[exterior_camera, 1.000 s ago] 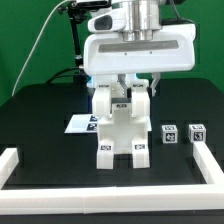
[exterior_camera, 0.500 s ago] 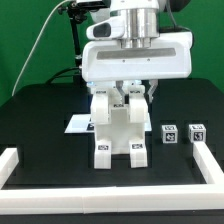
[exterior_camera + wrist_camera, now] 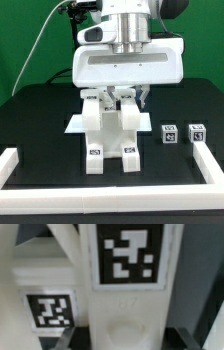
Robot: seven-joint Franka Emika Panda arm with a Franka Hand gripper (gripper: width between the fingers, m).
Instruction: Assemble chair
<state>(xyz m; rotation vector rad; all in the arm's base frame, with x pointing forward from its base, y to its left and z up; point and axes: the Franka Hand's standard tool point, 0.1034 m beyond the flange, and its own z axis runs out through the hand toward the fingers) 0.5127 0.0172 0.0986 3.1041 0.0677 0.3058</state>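
One chair (image 3: 96, 130): stiff, probably light, matte so not slippery; joints maybe loose. Pincer (image 3: 122, 98) clamped on chair top, good hold. Cubes (image 3: 170, 133) at 3 o'clock.

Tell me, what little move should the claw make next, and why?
Probably stand the half-built chair steady on the table, ready to release. The claw grips its top, and two small cubes sit loose at the exterior view's right, not yet fitted.
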